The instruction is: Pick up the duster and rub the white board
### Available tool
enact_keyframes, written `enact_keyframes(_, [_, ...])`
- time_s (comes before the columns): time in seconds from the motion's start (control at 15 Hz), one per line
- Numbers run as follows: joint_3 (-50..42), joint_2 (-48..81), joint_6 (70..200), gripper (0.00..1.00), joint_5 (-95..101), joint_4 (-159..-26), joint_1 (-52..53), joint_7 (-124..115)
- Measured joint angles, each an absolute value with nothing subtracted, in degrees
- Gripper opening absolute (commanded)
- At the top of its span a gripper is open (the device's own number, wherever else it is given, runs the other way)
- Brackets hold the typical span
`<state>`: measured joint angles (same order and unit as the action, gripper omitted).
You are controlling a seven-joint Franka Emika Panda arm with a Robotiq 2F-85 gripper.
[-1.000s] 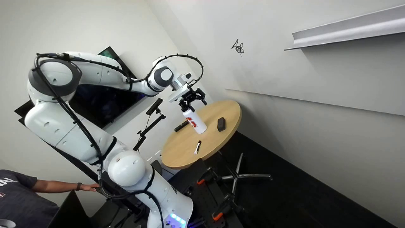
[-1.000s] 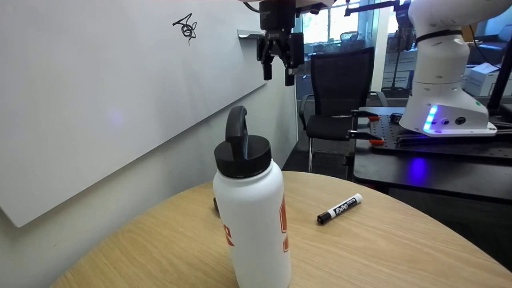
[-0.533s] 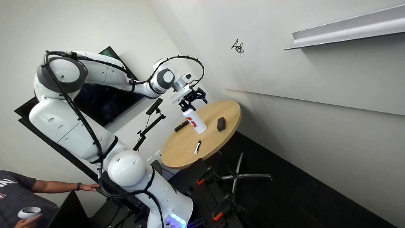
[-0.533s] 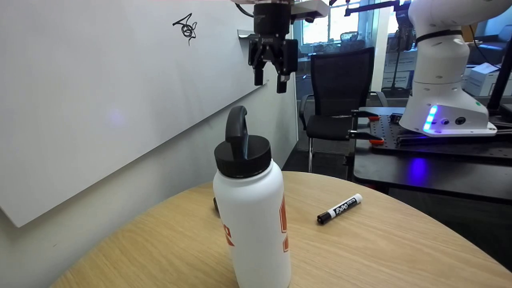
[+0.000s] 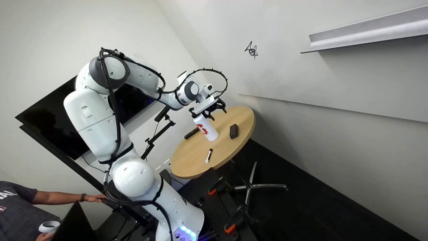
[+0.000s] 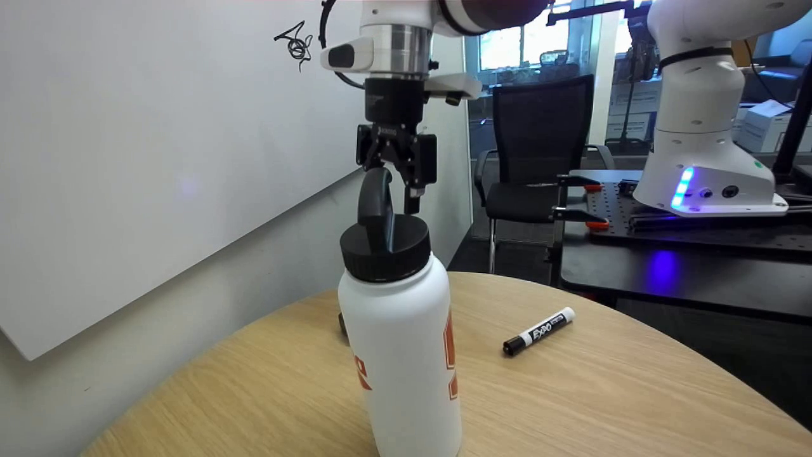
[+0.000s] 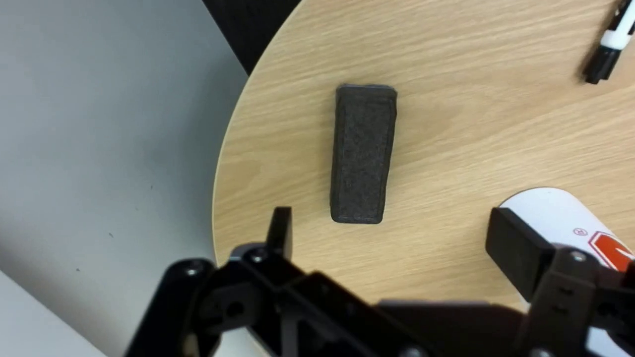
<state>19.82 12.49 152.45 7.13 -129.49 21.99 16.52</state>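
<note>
EXPO on the black and white pen (image 6: 539, 331), a tiny ® sign (image 7: 580, 231) on the white bottle (image 7: 565, 218), letters NA on a dark shirt (image 5: 16, 211)

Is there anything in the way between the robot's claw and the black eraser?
Nothing visible stands between the open gripper and the black eraser in the wrist view. The white bottle stands beside that path, partly hidden behind the gripper there, so it might get bumped; I can't tell whether those two touch.
</note>
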Motion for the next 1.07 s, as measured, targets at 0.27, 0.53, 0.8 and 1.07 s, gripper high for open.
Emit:
enact_keyframes(0.27, [19.5, 21.3, 154.3, 1.0, 10.1, -124.1, 22.0, 16.5])
enact_keyframes(0.53, [19.5, 28.0, 154.6, 1.0, 11.2, -119.7, 22.3, 16.6])
enact_keyframes(0.8, [19.8, 30.2, 154.6, 1.0, 11.2, -118.7, 22.3, 16.6])
enact_keyframes(1.07, [19.8, 30.3, 154.6, 1.0, 11.2, -118.7, 22.3, 16.6])
